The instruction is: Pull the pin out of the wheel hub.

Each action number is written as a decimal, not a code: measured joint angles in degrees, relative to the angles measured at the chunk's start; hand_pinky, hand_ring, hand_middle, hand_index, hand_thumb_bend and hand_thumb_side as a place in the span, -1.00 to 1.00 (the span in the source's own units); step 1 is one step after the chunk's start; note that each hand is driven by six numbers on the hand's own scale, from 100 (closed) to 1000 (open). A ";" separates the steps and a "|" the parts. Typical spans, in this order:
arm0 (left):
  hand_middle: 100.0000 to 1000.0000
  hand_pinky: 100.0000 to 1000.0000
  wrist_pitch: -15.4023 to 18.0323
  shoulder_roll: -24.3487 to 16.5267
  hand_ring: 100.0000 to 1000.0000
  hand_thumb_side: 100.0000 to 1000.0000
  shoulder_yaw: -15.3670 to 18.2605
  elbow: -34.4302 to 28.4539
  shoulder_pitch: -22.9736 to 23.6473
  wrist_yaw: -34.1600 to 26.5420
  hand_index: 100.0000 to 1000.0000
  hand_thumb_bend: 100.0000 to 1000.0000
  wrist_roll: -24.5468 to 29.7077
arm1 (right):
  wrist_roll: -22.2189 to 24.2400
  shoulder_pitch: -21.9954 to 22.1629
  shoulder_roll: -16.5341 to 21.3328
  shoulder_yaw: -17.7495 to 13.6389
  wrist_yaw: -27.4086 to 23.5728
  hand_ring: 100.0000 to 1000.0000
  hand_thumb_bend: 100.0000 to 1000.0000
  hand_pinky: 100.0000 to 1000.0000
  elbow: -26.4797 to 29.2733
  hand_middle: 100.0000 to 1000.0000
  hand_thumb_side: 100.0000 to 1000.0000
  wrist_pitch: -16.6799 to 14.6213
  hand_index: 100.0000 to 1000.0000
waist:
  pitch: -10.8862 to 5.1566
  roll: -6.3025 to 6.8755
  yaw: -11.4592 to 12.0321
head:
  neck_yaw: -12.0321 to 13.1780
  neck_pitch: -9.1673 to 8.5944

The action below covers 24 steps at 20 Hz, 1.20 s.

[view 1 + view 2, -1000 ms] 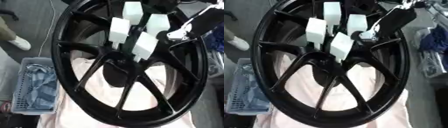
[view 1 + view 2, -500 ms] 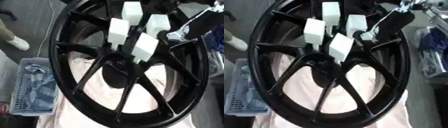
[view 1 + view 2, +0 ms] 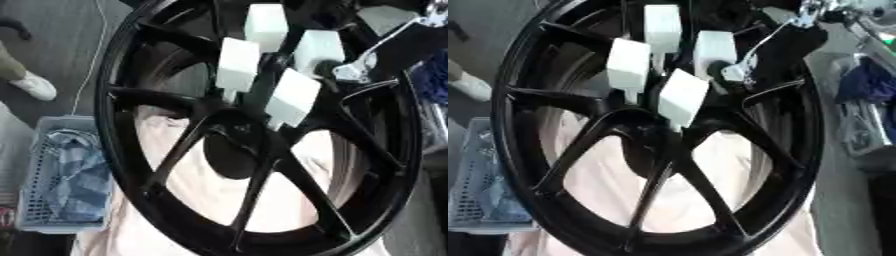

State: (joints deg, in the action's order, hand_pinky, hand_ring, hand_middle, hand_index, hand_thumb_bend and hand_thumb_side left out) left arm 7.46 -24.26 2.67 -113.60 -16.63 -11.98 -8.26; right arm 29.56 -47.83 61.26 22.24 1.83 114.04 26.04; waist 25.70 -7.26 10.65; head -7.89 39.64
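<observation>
The big black wheel (image 3: 262, 145) fills pretty much the whole frame, tilted up on a pale pinkish cloth (image 3: 210, 195) that shows through the spokes in the lower half. Four white blocks stick out of the hub (image 3: 254, 125) around the upper middle, and I take those to be the pins (image 3: 293, 97): one up top, one on the left, one on the right, one lower down toward the center.

The right arm comes in from the upper right, and the right hand (image 3: 741, 67) sits right up against the right-side pin (image 3: 713, 47). It's black on black there, so honestly I can't tell if the fingers are closed on the pin or just beside it. The left hand isn't anywhere in the shot.

What I'd worry about, biggest first: the wheel is only resting on soft cloth, and nothing visible braces it. If the pull goes off-axis, I'd guess the whole rim could rock or slide instead of the pin letting go. Next, the pins are crowded together, so a sideways tug could bump the neighbor just beside it. Smallest thing: those blocks look smooth, so the fingers might just slip off.

Over at the left edge there's a gray basket (image 3: 52, 220) with blue cloth in it, well clear of all this.
</observation>
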 measured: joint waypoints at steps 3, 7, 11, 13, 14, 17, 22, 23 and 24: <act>0.08 0.64 0.00 0.01 0.26 0.38 0.00 0.00 -0.02 0.04 0.38 -1.00 0.02 | 0.24 -0.01 0.00 0.01 -0.01 0.78 -0.47 0.47 -0.02 0.56 -0.86 0.23 0.59 | 0.07 -0.06 0.00 | -0.13 0.00; 0.08 0.64 0.00 0.01 0.26 0.38 0.00 0.00 -0.02 0.10 0.38 -1.00 0.04 | 0.65 0.47 0.00 0.02 0.06 0.76 -0.46 0.46 -0.56 0.51 -0.88 0.33 0.55 | 0.08 -0.11 0.04 | -0.17 -0.01; 0.08 0.64 0.08 0.02 0.26 0.38 0.00 0.00 -0.02 0.11 0.38 -1.00 0.13 | 1.65 0.55 -0.01 0.10 0.57 0.74 -0.47 0.46 -1.19 0.49 -0.93 0.03 0.53 | 0.08 -0.13 0.11 | -0.26 -0.02; 0.08 0.64 0.09 0.03 0.26 0.38 0.00 0.00 -0.02 0.11 0.38 -1.00 0.14 | 2.11 0.79 -0.03 0.23 0.82 0.73 -0.52 0.45 -1.55 0.44 -0.94 -0.17 0.48 | 0.09 -0.13 0.16 | -0.26 -0.02; 0.08 0.64 0.09 0.03 0.26 0.38 0.00 0.00 -0.02 0.11 0.38 -1.00 0.15 | 2.28 0.87 -0.05 0.28 0.86 0.72 -0.53 0.44 -1.64 0.42 -0.94 -0.28 0.45 | 0.09 -0.13 0.18 | -0.26 -0.02; 0.08 0.65 0.04 0.04 0.26 0.38 -0.01 0.00 -0.02 0.11 0.38 -1.00 0.21 | 2.42 0.93 -0.26 0.32 0.85 0.68 -0.60 0.42 -1.93 0.31 -0.98 -0.33 0.37 | 0.09 -0.11 0.18 | -0.26 -0.02; 0.08 0.65 0.00 0.05 0.26 0.38 -0.01 0.00 -0.03 0.11 0.38 -1.00 0.30 | 2.00 0.79 -0.49 0.38 0.38 0.64 -0.74 0.40 -1.96 0.18 -1.00 0.03 0.26 | 0.09 -0.01 0.30 | -0.27 -0.02; 0.08 0.65 0.01 0.05 0.26 0.38 -0.01 0.00 -0.03 0.11 0.38 -1.00 0.30 | 1.87 0.79 -0.49 0.39 0.23 0.63 -0.78 0.39 -1.99 0.16 -1.00 0.08 0.24 | 0.09 0.01 0.30 | -0.27 -0.02; 0.08 0.65 0.01 0.05 0.26 0.38 -0.01 0.00 -0.03 0.11 0.38 -1.00 0.31 | 1.75 0.79 -0.49 0.40 0.05 0.62 -0.80 0.38 -2.06 0.15 -1.00 0.14 0.23 | 0.09 0.02 0.30 | -0.27 -0.02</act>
State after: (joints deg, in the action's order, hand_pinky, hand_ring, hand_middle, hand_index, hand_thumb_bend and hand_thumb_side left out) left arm 7.47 -24.21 2.66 -113.60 -16.66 -11.87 -7.96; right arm 31.32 -47.04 60.77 22.64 1.88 111.97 26.18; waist 25.78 -7.24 10.95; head -8.16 39.62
